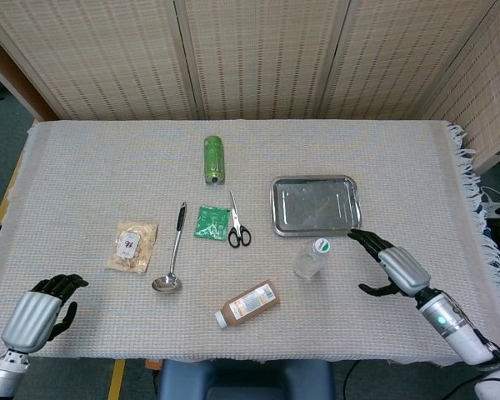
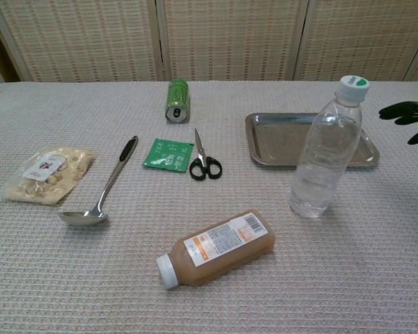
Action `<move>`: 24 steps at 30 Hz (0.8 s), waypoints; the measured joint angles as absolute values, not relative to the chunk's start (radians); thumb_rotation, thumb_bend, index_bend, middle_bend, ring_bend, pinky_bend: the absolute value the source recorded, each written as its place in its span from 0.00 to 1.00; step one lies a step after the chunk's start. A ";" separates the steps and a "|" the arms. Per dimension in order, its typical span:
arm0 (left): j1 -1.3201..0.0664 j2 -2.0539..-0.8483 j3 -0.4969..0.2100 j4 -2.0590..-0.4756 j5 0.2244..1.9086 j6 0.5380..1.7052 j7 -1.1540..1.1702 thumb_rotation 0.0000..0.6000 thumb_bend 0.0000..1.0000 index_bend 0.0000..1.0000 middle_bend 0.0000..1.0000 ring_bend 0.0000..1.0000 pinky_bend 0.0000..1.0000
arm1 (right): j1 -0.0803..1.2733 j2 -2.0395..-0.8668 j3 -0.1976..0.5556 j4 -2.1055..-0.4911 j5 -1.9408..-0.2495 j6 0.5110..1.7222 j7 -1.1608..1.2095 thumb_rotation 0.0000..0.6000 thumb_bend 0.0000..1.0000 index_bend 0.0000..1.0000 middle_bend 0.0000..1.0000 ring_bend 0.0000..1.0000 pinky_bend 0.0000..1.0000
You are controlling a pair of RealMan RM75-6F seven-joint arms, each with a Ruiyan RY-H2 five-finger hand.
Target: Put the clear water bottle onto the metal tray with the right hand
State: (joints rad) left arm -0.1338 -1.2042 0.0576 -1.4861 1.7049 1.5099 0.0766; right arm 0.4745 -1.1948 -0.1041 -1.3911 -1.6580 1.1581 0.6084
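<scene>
The clear water bottle (image 1: 311,259) (image 2: 325,150) stands upright with a white and green cap, just in front of the metal tray (image 1: 316,204) (image 2: 279,142), which holds nothing. My right hand (image 1: 389,263) (image 2: 409,118) hovers to the right of the bottle, apart from it, fingers spread and pointing toward it, holding nothing. My left hand (image 1: 38,310) hovers over the table's near left corner with its fingers loosely curled and nothing in it; the chest view does not show it.
A brown juice bottle (image 1: 247,303) (image 2: 215,248) lies in front of the water bottle. Scissors (image 1: 237,222), a green packet (image 1: 209,222), a ladle (image 1: 172,253), a snack bag (image 1: 132,245) and a lying green can (image 1: 213,158) fill the left and middle.
</scene>
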 measured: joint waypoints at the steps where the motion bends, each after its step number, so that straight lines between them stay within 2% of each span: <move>1: -0.133 -1.204 0.059 -1.487 1.712 1.515 0.081 1.00 0.59 0.32 0.29 0.25 0.38 | 0.482 -1.199 -0.108 -1.383 -1.671 1.154 0.645 1.00 0.00 0.00 0.00 0.00 0.18; 8: -0.132 -1.202 0.061 -1.487 1.715 1.517 0.071 1.00 0.59 0.33 0.29 0.25 0.38 | 0.548 -1.295 -0.098 -1.290 -1.710 1.114 0.788 1.00 0.00 0.00 0.00 0.00 0.18; 15: -0.130 -1.198 0.060 -1.486 1.723 1.532 0.056 1.00 0.59 0.33 0.29 0.25 0.38 | 0.619 -1.419 -0.041 -1.221 -1.668 1.045 0.849 1.00 0.00 0.02 0.00 0.00 0.18; 16: -0.130 -1.197 0.061 -1.486 1.724 1.533 0.051 1.00 0.59 0.33 0.29 0.25 0.38 | 0.625 -1.437 -0.033 -1.209 -1.662 1.042 0.852 1.00 0.00 0.06 0.01 0.00 0.18; 18: -0.130 -1.196 0.061 -1.485 1.725 1.533 0.051 1.00 0.59 0.33 0.29 0.25 0.38 | 0.635 -1.474 -0.017 -1.184 -1.648 1.040 0.859 1.00 0.00 0.19 0.08 0.00 0.21; 20: -0.130 -1.195 0.061 -1.484 1.724 1.532 0.053 1.00 0.59 0.33 0.29 0.25 0.38 | 0.640 -1.498 -0.005 -1.164 -1.639 1.044 0.865 1.00 0.00 0.42 0.24 0.01 0.27; 23: -0.130 -1.194 0.061 -1.486 1.724 1.532 0.045 1.00 0.59 0.33 0.29 0.25 0.38 | 0.644 -1.521 0.003 -1.143 -1.629 1.052 0.878 1.00 0.00 0.64 0.36 0.06 0.29; 24: -0.130 -1.194 0.062 -1.486 1.725 1.533 0.046 1.00 0.59 0.33 0.29 0.25 0.38 | 0.645 -1.524 0.004 -1.141 -1.627 1.053 0.887 1.00 0.00 0.67 0.37 0.07 0.29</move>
